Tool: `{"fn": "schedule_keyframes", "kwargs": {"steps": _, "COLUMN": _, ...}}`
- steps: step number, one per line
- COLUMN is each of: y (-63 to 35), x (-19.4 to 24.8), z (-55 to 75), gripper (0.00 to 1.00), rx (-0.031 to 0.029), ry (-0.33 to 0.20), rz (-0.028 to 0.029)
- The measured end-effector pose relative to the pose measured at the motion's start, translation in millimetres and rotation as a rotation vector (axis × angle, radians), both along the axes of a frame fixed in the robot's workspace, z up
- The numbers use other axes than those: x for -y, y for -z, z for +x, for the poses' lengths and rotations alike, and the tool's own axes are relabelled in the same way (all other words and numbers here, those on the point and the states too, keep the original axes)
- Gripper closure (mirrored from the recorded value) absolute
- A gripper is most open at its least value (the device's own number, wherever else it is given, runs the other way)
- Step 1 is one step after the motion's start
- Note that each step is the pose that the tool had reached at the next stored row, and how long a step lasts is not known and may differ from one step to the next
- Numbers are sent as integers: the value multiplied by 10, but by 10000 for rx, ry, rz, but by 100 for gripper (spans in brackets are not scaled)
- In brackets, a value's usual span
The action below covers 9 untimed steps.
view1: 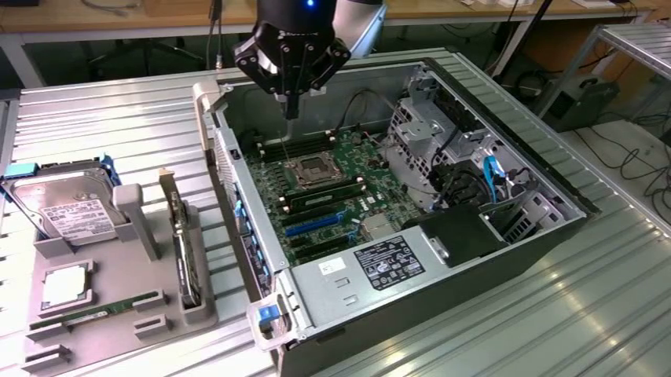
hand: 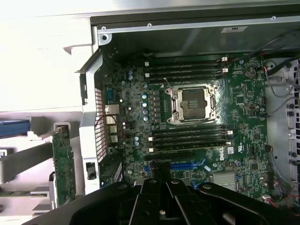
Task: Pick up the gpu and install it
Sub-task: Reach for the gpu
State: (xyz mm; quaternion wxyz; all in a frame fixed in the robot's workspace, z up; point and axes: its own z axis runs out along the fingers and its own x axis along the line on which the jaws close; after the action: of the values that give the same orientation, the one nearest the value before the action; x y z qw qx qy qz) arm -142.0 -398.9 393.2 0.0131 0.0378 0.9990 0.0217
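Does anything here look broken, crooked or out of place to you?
Nothing stands out. The gpu stands on edge in its slot of the grey holder, the hard drive rests in its cradle beside it, and the pincer hangs above the motherboard inside the open computer case.

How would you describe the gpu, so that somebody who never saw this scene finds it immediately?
At the exterior view's left, beside the open computer case, lies a grey parts tray. The gpu stands on its edge along the tray's side nearest the case. Unlike the silver labelled hard drive and the flat-lying green RAM stick, it is a thin dark card.
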Motion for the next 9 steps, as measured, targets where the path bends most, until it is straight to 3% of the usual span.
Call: {"fn": "schedule_keyframes", "kwargs": {"steps": 9, "y": 1, "x": 0, "z": -25, "gripper": 89, "rx": 0, "ry": 0, "rz": 0}}
